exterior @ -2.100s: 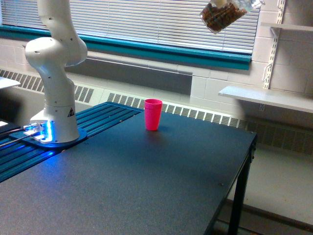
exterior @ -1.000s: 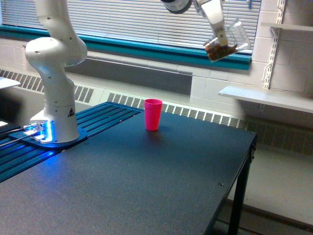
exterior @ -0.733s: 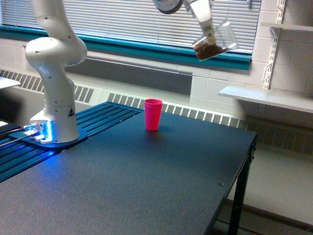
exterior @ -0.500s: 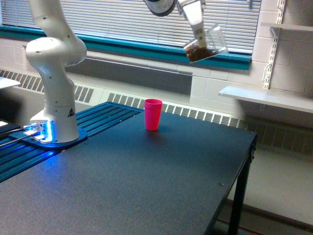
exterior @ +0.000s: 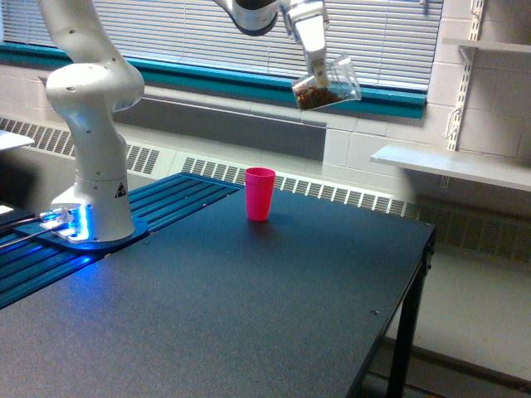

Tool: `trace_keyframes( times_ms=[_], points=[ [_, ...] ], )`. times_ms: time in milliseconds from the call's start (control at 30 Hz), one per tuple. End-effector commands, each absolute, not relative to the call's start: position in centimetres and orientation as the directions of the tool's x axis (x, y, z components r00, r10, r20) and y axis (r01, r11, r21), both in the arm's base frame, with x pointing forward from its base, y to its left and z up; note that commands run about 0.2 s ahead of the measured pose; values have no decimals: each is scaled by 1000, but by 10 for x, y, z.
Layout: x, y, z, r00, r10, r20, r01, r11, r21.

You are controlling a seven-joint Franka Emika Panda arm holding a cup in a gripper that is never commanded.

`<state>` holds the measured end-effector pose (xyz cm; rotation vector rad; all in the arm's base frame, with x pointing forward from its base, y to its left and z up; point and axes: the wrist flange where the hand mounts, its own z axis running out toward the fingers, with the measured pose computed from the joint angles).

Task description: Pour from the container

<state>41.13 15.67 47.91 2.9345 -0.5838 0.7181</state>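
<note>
Exterior view, left to right: the white arm base (exterior: 93, 178) is seen at about nine o'clock, bolted by the blue slatted strip beside the dark bench (exterior: 249, 307). Near the middle, a little toward eleven o'clock, the pink cup (exterior: 259, 193) is seen standing upright on the bench, untouched. High at about twelve o'clock the pincer (exterior: 316, 76) is pressed onto the container (exterior: 328, 83), a small clear cup that is tipped on its side with brown granular bits gathered in its lower part.

Compared with two seconds ago, when the container was at the top edge near one o'clock, it has been carried steadily toward the exterior view's left at about the same height, and it is now much nearer the pink cup's line, though well above it and off toward the exterior view's right. Nothing is seen falling, so the pour is judged not yet begun; the approach seems to be the step in hand. More travel leftward and downward is probably needed before tipping, since grains released from this height could scatter over the bench.
</note>
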Motion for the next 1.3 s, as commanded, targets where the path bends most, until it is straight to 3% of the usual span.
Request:
trace_keyframes(
  times_ms=[33,1300],
  points=[
    [387,172,473,822,-346,452,-386,-923,-3],
    [254,228,378,920,-241,308,-285,-952,108]
  ],
)
